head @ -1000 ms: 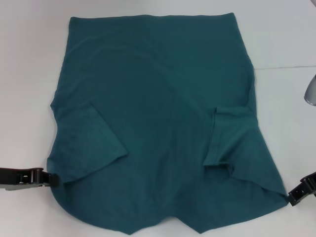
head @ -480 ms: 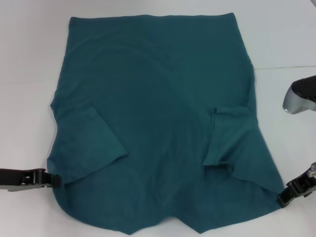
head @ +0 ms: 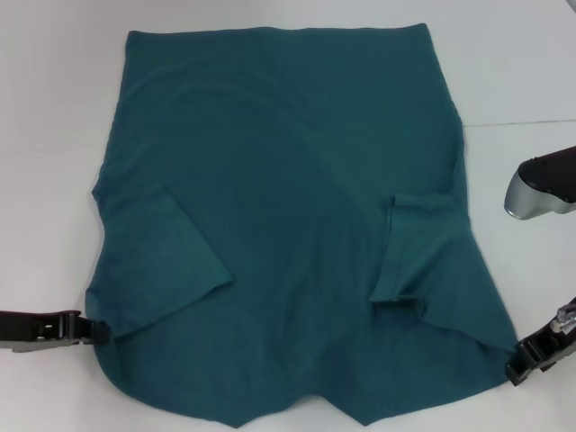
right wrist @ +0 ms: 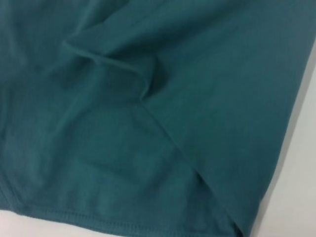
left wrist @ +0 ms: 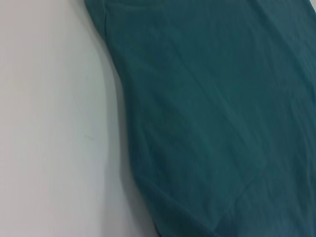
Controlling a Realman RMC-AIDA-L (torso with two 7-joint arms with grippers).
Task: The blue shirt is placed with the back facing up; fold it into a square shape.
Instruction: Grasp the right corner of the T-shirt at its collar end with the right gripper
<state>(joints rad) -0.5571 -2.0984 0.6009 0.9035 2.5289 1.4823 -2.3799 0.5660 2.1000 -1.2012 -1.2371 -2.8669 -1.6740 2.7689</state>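
Teal blue shirt spread flat on white table, sleeves folded inward; left gripper and right gripper touching its near corners, finger state impossible to tell.

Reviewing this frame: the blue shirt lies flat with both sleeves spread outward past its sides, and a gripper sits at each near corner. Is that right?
Not quite. In the head view both sleeves of the blue shirt are folded inward onto the body, not spread outward. The rest holds: the left gripper sits at the near left corner and the right gripper at the near right corner.
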